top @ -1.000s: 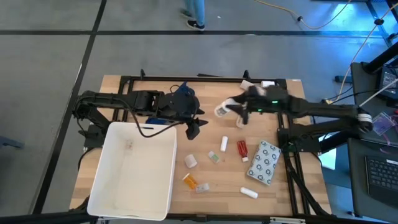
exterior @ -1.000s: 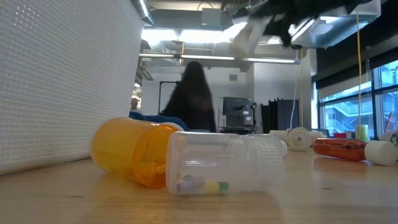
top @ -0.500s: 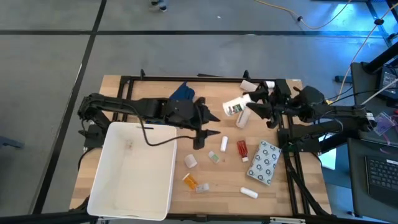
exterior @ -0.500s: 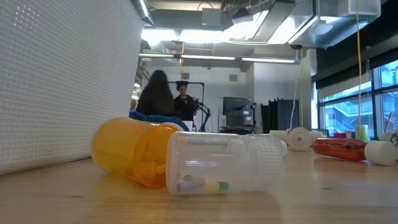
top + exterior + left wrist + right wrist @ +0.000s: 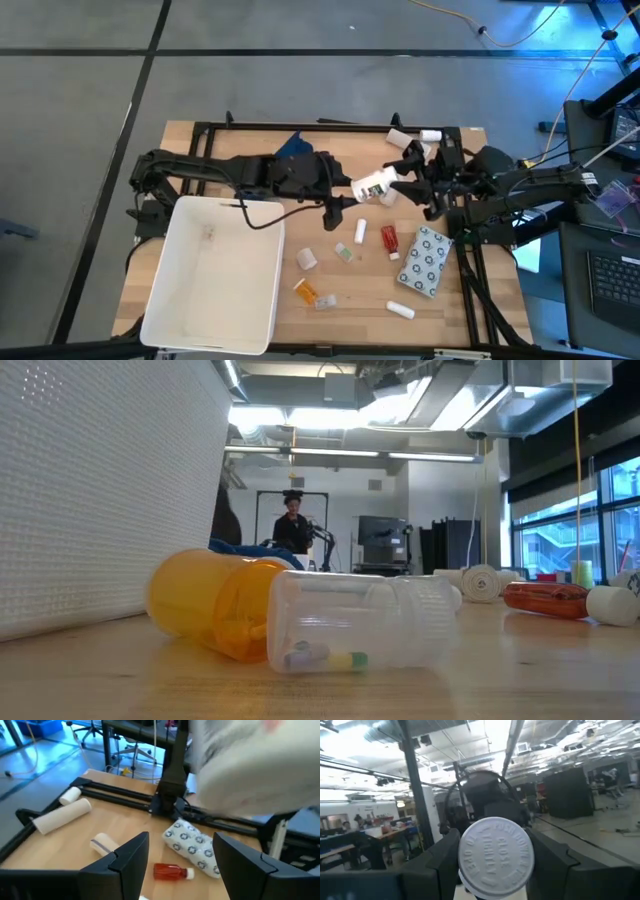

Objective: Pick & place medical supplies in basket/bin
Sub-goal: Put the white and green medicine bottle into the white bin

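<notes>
The right gripper (image 5: 400, 183) clenched a white bottle (image 5: 373, 186) above mid-table; its cap (image 5: 496, 856) hid the view beyond. The left gripper (image 5: 336, 208) hung released beside it, near the tub (image 5: 215, 275)

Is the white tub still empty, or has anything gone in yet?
Empty. From above, the white tub shows only its bare floor, and the right gripper holds a white bottle above the table, outside the tub.
</notes>
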